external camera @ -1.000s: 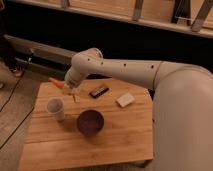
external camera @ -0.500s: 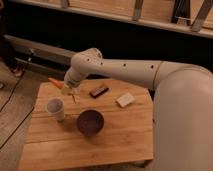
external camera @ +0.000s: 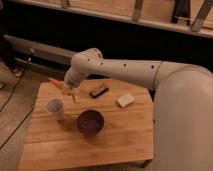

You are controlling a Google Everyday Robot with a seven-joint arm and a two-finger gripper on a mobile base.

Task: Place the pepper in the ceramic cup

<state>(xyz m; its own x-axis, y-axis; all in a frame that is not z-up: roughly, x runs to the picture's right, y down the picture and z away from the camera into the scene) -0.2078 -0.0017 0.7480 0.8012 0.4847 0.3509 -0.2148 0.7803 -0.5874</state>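
- the gripper (external camera: pixel 70 91) hangs over the surface (external camera: pixel 120 137) at its back left; jaws clenched on the pepper (external camera: pixel 55 82);
- the ceramic cup (external camera: pixel 56 108) stands upright near it, beside a dark bowl (external camera: pixel 90 123)

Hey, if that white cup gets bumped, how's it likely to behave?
The ceramic cup stands upright, taller than wide, so a knock near its rim would probably tip it. It sits near an edge of the table, so a fall might chip it. The shut gripper is just behind it, beside the pepper.

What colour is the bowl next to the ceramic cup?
The bowl is dark purple, camera view. The gripper, holding the pepper, hovers near the cup.
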